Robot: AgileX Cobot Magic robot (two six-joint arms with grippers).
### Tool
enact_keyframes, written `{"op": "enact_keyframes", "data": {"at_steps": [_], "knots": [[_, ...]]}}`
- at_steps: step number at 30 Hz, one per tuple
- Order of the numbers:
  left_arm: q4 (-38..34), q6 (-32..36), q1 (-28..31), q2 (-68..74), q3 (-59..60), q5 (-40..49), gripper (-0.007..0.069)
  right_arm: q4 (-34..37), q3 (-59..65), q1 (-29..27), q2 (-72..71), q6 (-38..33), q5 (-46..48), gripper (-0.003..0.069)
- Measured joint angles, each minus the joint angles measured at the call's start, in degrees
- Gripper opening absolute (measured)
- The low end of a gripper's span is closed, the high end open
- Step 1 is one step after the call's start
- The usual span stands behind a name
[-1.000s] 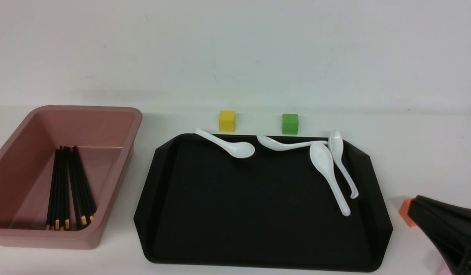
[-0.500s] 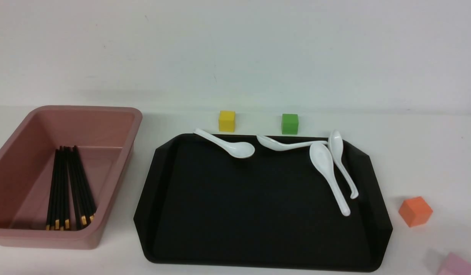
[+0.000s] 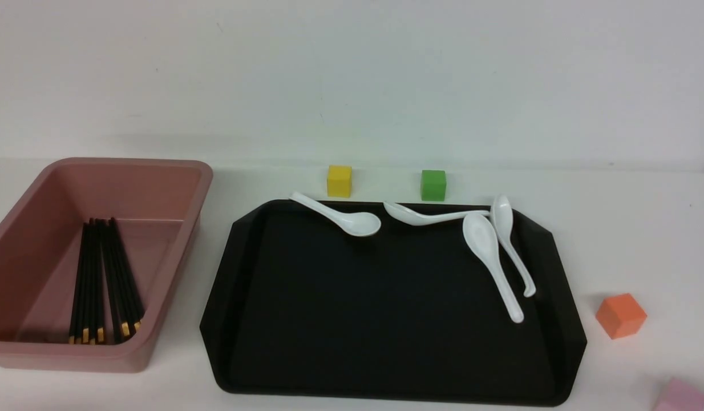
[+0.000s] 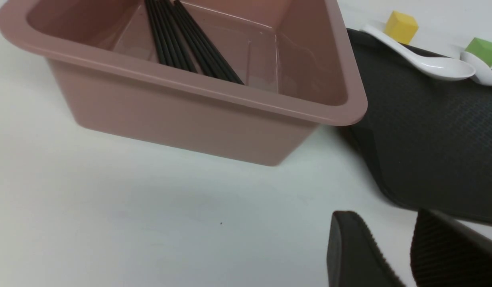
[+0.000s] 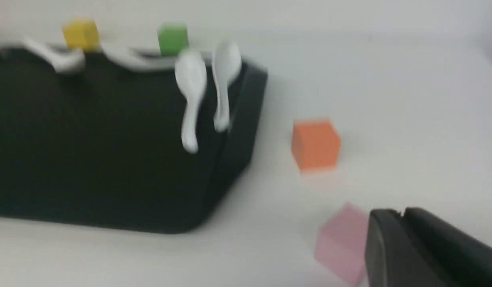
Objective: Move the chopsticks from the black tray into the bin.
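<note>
chopsticks lie together in the bin, fanned slightly on its floor with their yellow-banded ends toward the near wall; we see the same bundle from the left wrist view, running along the bin's bottom. none of them remain on the black tray. the bin sits on the white table to the left of the tray, just beside it but apart from it.

on the tray we count four white spoons, all gathered along its far edge and right side: one near the far left corner with its handle over the rim, one lying along the far rim, and two side by side toward the right, handles pointing to the near side. the rest of the tray's surface is bare.

beyond the tray's far edge stand a yellow cube and a green cube, well apart from each other. an orange cube rests on the table to the right of the tray, and a pink cube sits nearer, at the lower right corner.

we see the left gripper only in its wrist view, low over the table near the tray's corner, its two ribbed fingers parted by a narrow gap and grasping nothing. the right gripper shows in its blurred wrist view close to the pink cube; we cannot tell whether its jaws are parted or closed.
</note>
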Motion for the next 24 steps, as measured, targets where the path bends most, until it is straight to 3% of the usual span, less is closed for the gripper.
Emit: {"op": "enact_keyframes", "data": {"at_steps": [24], "knots": [[0.0, 0.0, 0.0, 0.0, 0.0, 0.0, 0.0239, 0.0, -0.22, 0.0, 0.0, 0.0, 1.43, 0.0106]]}}
